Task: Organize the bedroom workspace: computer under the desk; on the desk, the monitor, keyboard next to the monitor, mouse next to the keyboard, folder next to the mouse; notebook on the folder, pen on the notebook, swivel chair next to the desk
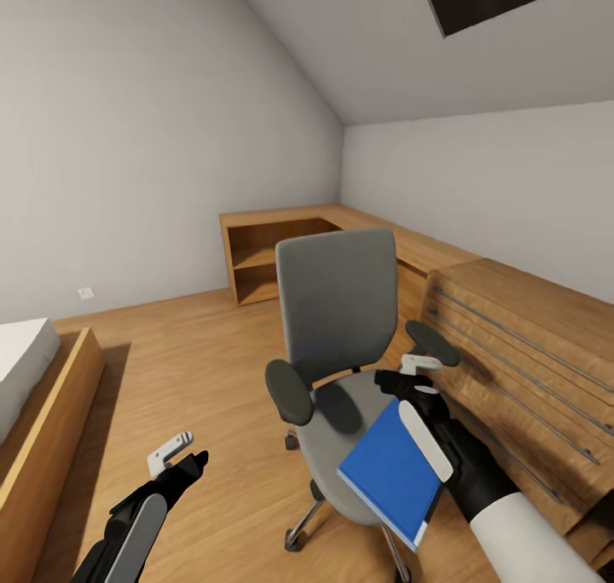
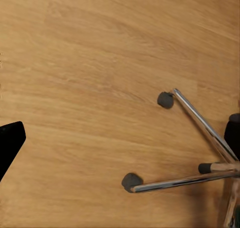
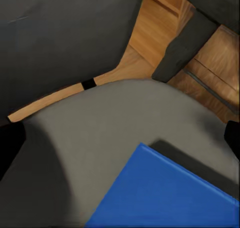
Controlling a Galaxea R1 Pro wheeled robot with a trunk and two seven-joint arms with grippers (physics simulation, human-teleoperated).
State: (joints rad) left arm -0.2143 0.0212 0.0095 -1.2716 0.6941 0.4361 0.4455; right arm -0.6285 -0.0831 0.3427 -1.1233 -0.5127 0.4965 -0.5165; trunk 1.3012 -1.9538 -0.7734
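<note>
While my right gripper [image 1: 418, 400] is open and empty above the folder [image 1: 388, 472], which lies on the swivel chair [image 1: 341, 310] seat, and my left gripper [image 1: 183, 455] hangs open with nothing beside that chair, every other step looks left.

No readable text, label, brand, number or sign appears anywhere.

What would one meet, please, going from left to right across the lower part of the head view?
Bed → left gripper → swivel chair → blue folder under the empty right gripper → wooden dresser.
</note>
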